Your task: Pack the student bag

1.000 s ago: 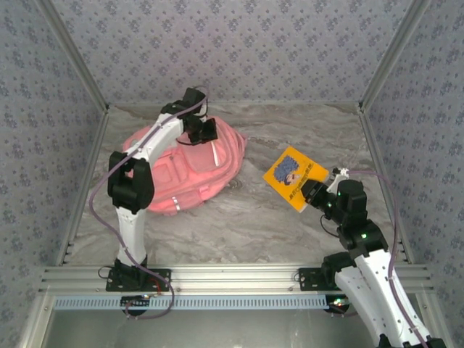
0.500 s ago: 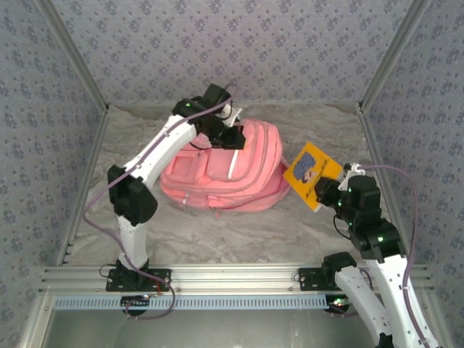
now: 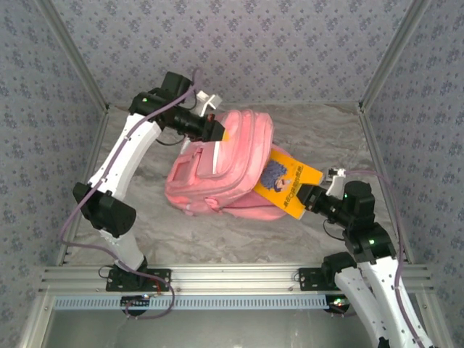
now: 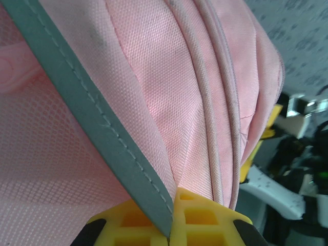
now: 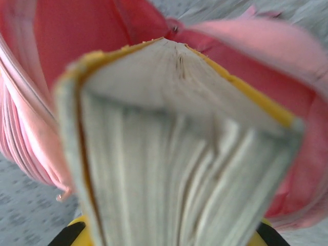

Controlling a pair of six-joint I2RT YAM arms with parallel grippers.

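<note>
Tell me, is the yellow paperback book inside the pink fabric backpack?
Partly in: the book has its far end inside the backpack, cover mostly outside.

I counted one student bag (image 3: 233,163), pink, and one yellow book (image 3: 287,181) with a picture on its cover. I had two grippers there, my left gripper (image 3: 217,133) and my right gripper (image 3: 305,194), over one marbled table (image 3: 326,130).

The table (image 3: 239,232) has a grey, swirly top, like marble. One thing sits on it: the big pink backpack (image 3: 217,181). The bag's lower side rests on the table top. Its top end is tipped up at the jaws of the left gripper (image 3: 217,132). The bag is between those jaws and the jaws of the right gripper (image 3: 307,194).
</note>
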